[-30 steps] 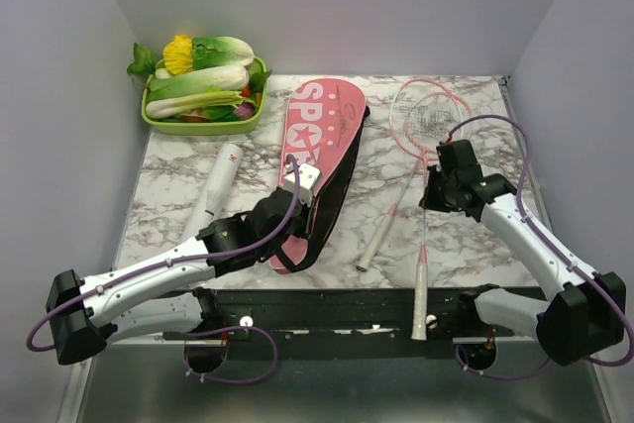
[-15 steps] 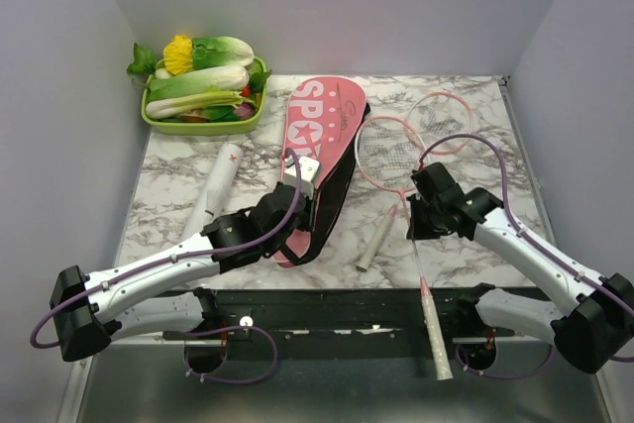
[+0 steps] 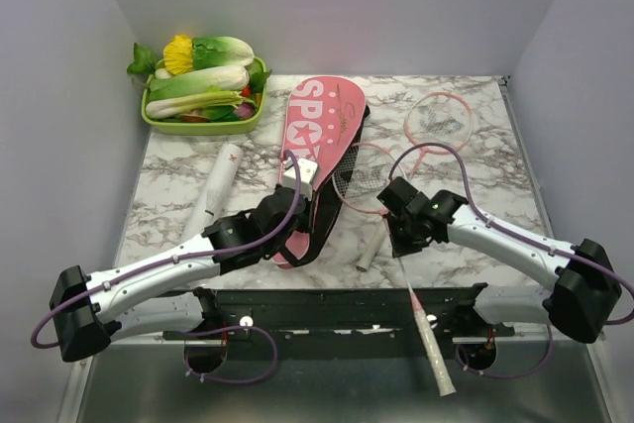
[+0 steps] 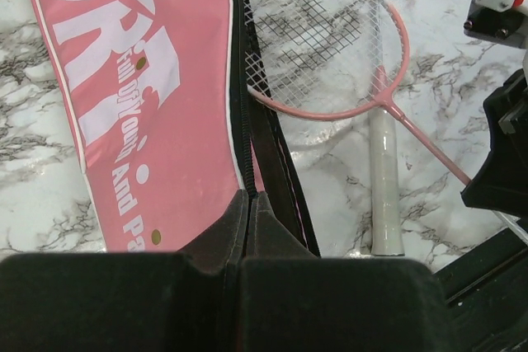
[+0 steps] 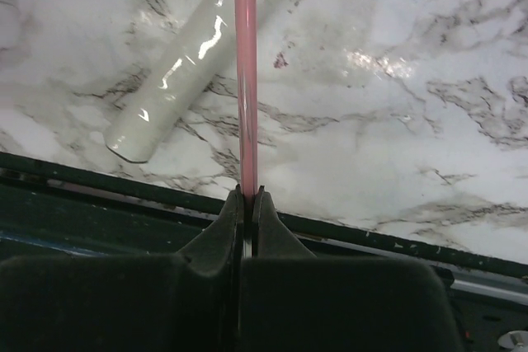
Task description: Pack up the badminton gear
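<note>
The marble counter (image 3: pixel 168 195) is carrying everything. The long pink cover (image 3: pixel 322 121) with white lettering is lying down the counter's middle, its wide end toward the far edge and its narrow end toward the near edge, with a black zip edge running along its right side. The green tray (image 3: pixel 198 128) of leafy vegetables is sitting in the far left corner.

One pink racket (image 3: pixel 428 329) is slanting across the near edge. Its strung head is touching the cover's black edge and its handle is sticking out past the counter. The second racket (image 3: pixel 371 250) is lying flat, its head toward the far right corner and its white grip pointing at the near edge, and the first racket's shaft is crossing it. The white tube (image 3: pixel 216 185) is lying left of the cover, near the left edge.

The left fingers (image 4: pixel 223 228) are pressing together on the cover's black edge near its narrow end. The right fingers (image 5: pixel 216 232) are pinching the first racket's thin pink shaft just above the near edge.
</note>
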`<move>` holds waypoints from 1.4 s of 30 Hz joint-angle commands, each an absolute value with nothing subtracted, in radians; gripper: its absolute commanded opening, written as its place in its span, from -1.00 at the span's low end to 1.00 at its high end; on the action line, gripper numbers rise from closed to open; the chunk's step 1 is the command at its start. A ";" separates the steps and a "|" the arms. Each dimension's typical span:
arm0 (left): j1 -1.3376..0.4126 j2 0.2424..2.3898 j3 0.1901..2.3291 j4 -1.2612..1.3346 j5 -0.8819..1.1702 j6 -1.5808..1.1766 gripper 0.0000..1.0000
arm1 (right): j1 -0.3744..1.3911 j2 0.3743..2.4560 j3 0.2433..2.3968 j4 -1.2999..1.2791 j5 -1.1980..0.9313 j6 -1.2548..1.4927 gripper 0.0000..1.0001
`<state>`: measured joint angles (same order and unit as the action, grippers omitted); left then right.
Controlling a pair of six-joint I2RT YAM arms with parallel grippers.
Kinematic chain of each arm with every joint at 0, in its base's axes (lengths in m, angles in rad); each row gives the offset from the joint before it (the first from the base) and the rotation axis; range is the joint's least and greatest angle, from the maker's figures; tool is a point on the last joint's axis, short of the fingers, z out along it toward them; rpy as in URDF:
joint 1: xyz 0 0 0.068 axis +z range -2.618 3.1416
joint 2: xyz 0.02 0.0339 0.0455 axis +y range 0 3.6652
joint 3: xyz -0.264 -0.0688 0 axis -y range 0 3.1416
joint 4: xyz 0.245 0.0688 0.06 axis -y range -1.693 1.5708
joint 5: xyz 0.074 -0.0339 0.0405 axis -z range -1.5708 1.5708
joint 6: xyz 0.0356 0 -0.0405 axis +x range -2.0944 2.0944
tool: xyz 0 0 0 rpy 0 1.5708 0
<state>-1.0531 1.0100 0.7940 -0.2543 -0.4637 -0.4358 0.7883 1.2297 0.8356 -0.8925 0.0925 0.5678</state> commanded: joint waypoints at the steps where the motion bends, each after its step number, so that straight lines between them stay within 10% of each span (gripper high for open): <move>1: -1.049 0.973 0.758 -0.218 -0.468 -0.459 -1.00 | 0.804 1.279 0.900 -0.790 0.092 0.615 -0.99; 26: -1.094 0.968 0.617 -0.118 -0.318 -0.577 -1.00 | 0.793 1.937 1.431 -0.446 0.225 0.683 -0.99; 30: -1.094 0.980 0.611 -0.112 -0.319 -0.577 -1.00 | 0.792 1.918 1.395 -0.399 0.241 0.681 -0.73; 37: -1.094 1.006 0.609 -0.106 -0.353 -0.565 -1.00 | 0.792 1.790 1.267 -0.396 0.218 0.649 0.29; 42: -1.094 1.028 0.618 -0.109 -0.357 -0.557 -1.00 | 0.793 1.625 1.143 -0.457 0.207 0.620 0.34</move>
<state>-1.0882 1.0115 0.6071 -0.1574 -0.3546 -0.5583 0.7902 1.7584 1.2133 -0.4377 0.1986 0.6456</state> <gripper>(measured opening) 0.010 0.668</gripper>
